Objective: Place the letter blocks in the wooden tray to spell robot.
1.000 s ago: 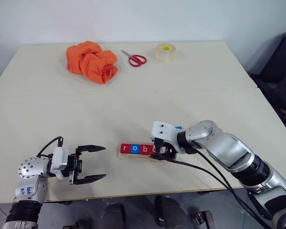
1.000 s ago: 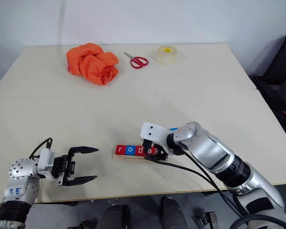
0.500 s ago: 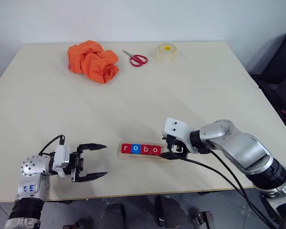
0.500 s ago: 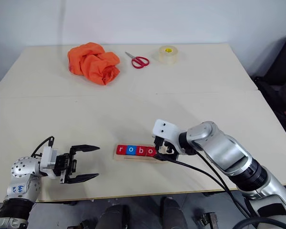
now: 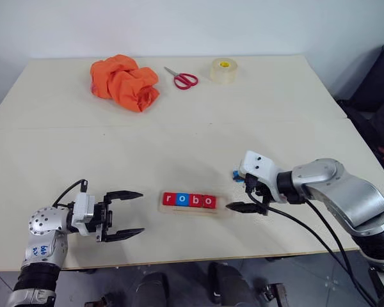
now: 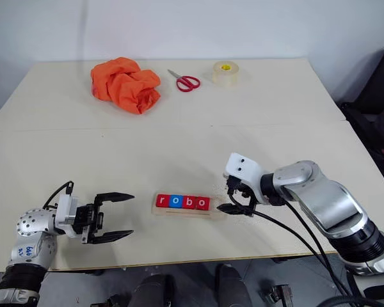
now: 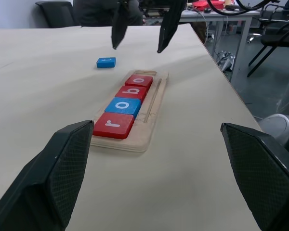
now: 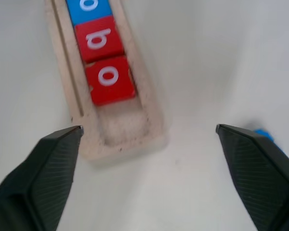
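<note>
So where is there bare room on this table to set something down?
The wide middle of the table between the orange cloth and the wooden tray is bare. It is crowded around the tray's open end, with the right gripper and a loose blue block.

Table [image 5: 64, 147] bears tray [image 5: 221, 208], cloth [image 5: 124, 82], scissors [image 5: 181, 78], tape [image 5: 223, 70].

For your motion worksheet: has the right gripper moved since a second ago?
Yes. The right gripper drew off the wooden tray to the robot's right, now just past its empty end.
</note>
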